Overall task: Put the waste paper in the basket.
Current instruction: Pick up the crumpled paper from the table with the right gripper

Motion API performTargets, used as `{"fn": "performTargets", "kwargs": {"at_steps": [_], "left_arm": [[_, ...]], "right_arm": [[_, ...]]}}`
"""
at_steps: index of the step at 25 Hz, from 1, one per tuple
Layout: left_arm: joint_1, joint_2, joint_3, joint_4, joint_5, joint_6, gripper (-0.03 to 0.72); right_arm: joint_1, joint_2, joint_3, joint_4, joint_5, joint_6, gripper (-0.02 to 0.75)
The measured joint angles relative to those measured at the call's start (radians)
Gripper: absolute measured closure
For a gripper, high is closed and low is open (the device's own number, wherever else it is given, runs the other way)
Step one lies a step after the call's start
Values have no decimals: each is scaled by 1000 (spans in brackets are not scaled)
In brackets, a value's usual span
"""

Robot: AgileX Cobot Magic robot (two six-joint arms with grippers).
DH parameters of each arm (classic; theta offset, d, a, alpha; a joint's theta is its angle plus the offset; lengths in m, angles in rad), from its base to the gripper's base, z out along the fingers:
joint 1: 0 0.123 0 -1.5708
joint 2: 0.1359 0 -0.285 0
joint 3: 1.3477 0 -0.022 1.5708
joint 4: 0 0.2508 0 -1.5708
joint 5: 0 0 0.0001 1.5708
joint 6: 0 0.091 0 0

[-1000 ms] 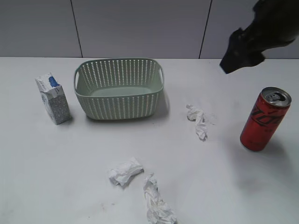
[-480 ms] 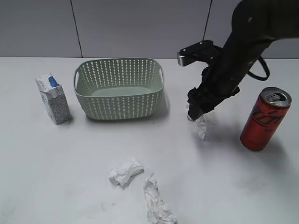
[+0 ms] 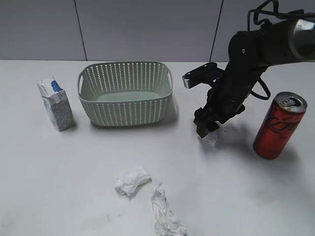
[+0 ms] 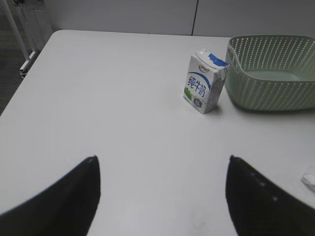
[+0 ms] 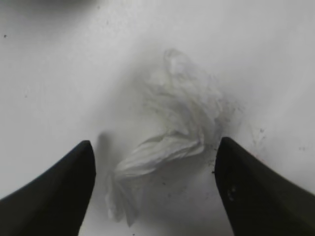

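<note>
A pale green basket point(image 3: 125, 93) stands at the back left of the table; it also shows in the left wrist view point(image 4: 275, 73). My right gripper point(image 3: 207, 127) is open and low over a crumpled waste paper point(image 3: 212, 139), which lies between its fingers in the right wrist view point(image 5: 172, 132). Two more waste papers lie at the front: one point(image 3: 132, 180) and a longer one point(image 3: 166, 216). My left gripper point(image 4: 162, 162) is open and empty over bare table, out of the exterior view.
A small milk carton point(image 3: 56, 103) stands left of the basket, also in the left wrist view point(image 4: 204, 82). A red drink can point(image 3: 278, 126) stands right of my right arm. The table's left edge point(image 4: 29, 73) drops off to the floor.
My right arm came down from the top right corner to the waste paper beside the can and now sits lower over it. The papers, basket, carton and can have not moved.
</note>
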Motion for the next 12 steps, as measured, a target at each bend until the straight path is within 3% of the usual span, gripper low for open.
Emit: {"fn": "performTargets", "kwargs": {"at_steps": [6,8,12], "left_arm": [[0,0,0,0,0,0,100],[0,0,0,0,0,0,100],[0,0,0,0,0,0,100]], "right_arm": [[0,21,-1,2,10,0,244],[0,23,-1,2,26,0,330],[0,17,-1,3,35,0,596]]}}
